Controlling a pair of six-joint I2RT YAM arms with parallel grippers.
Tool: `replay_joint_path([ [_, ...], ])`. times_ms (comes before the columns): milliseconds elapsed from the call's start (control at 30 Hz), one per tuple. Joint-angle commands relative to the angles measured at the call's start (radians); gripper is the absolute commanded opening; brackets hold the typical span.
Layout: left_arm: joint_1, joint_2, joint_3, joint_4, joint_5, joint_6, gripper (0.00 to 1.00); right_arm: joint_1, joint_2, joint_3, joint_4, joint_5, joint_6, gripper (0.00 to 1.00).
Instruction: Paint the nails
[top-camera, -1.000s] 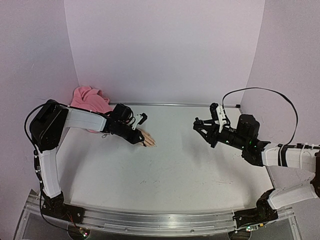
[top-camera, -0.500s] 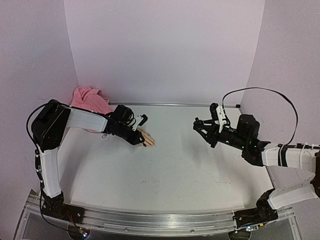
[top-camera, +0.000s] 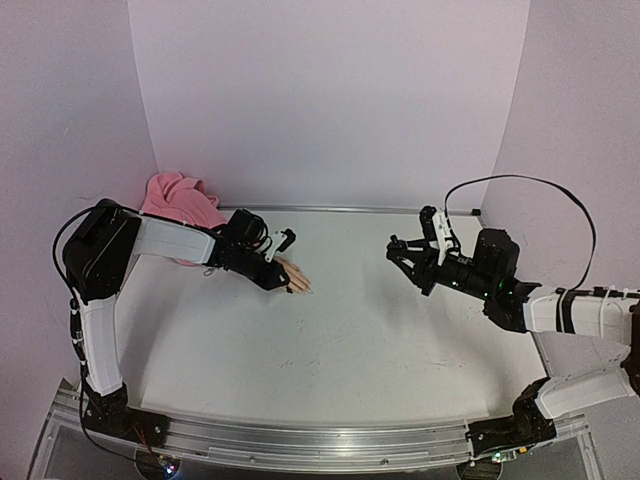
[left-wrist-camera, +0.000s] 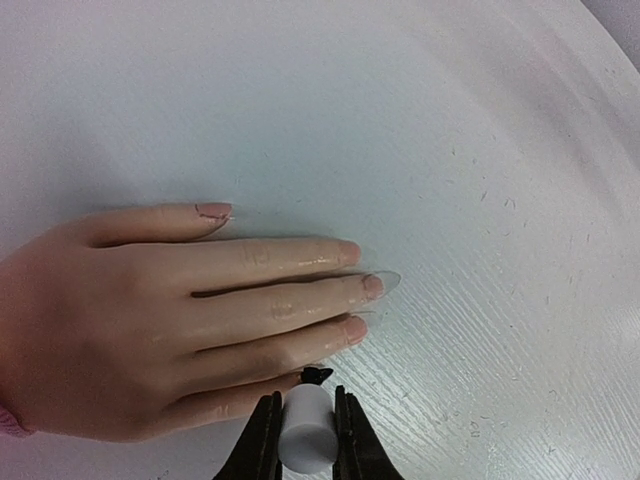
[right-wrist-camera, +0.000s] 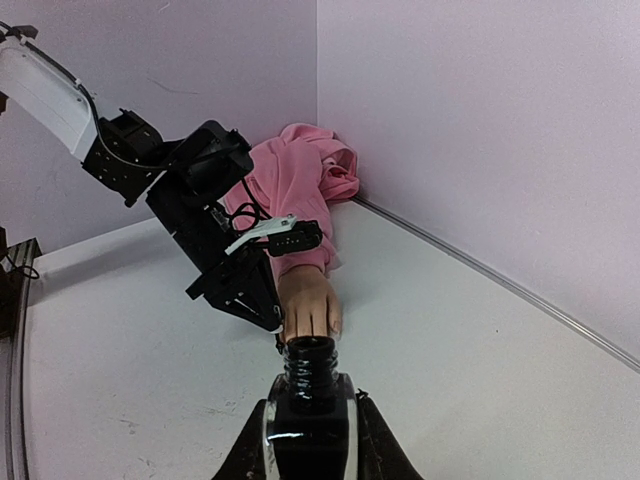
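The beige mannequin hand (left-wrist-camera: 150, 300) lies flat on the white table, fingers pointing right; it also shows in the top view (top-camera: 298, 280) and the right wrist view (right-wrist-camera: 308, 300). Its nails are pale, as on the middle finger (left-wrist-camera: 372, 285), and the thumb nail (left-wrist-camera: 213, 210) looks pinkish. My left gripper (left-wrist-camera: 305, 440) is shut on a white brush handle (left-wrist-camera: 307, 425). The black brush tip (left-wrist-camera: 316, 376) touches the end of the little finger, whose nail is hidden. My right gripper (right-wrist-camera: 310, 445) is shut on an open black polish bottle (right-wrist-camera: 310, 400), held above the table to the right (top-camera: 405, 257).
The pink sleeve (top-camera: 180, 198) is bunched in the back left corner against the wall. A metal strip (top-camera: 380, 210) runs along the table's far edge. Lilac walls stand on three sides. A black cable (top-camera: 540, 190) loops above my right arm.
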Motion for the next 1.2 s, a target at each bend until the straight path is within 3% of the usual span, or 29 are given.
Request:
replay_joint_path([
  [0, 0.005, 0.003, 0.050, 0.029, 0.024, 0.004, 0.00, -0.007, -0.016, 0.007, 0.073, -0.017, 0.008, 0.00],
  [1167, -0.006, 0.025, 0.071, 0.018, 0.046, -0.001, 0.00, -0.007, -0.017, 0.007, 0.071, -0.017, 0.008, 0.00],
])
